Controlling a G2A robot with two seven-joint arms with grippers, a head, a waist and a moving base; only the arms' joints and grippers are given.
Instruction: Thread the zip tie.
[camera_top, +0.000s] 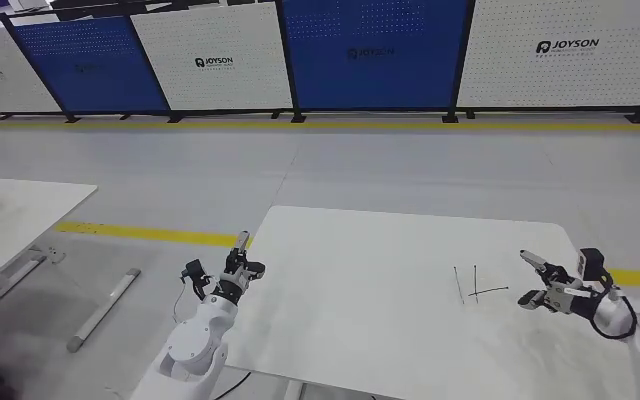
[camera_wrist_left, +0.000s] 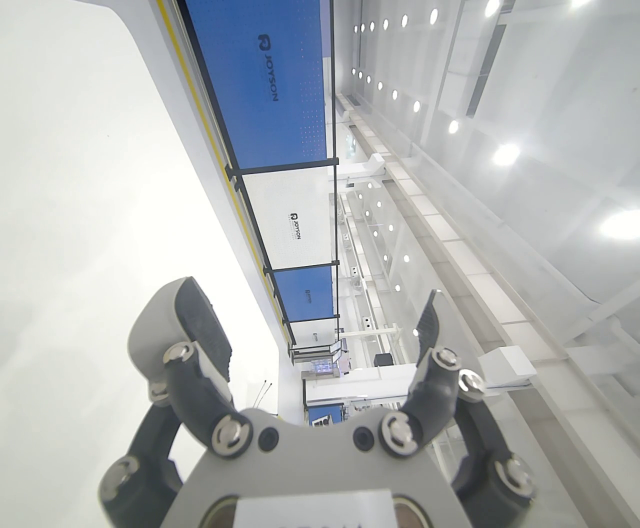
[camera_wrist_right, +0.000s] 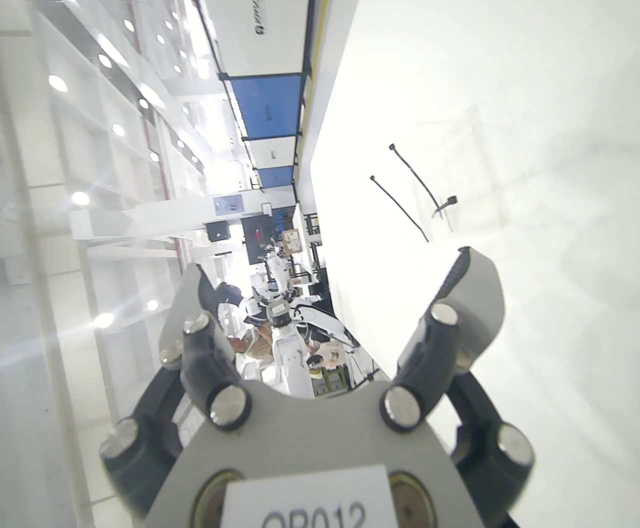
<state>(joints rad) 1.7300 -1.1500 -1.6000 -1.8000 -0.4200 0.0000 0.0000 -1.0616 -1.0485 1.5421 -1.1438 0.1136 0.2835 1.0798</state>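
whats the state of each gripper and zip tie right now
left gripper, fingers open, empty
right gripper, fingers open, empty
lone zip tie, straight, unthreaded, lying loose beside the other two
crossed zip tie, straight, unthreaded, tail end meets the crossing one
crossing zip tie, unthreaded, lying across the crossed one's tail end

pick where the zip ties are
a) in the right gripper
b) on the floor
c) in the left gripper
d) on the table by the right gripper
d: the zip ties lie loose on the table just in front of the open, empty right gripper, far from the left gripper at the opposite edge.
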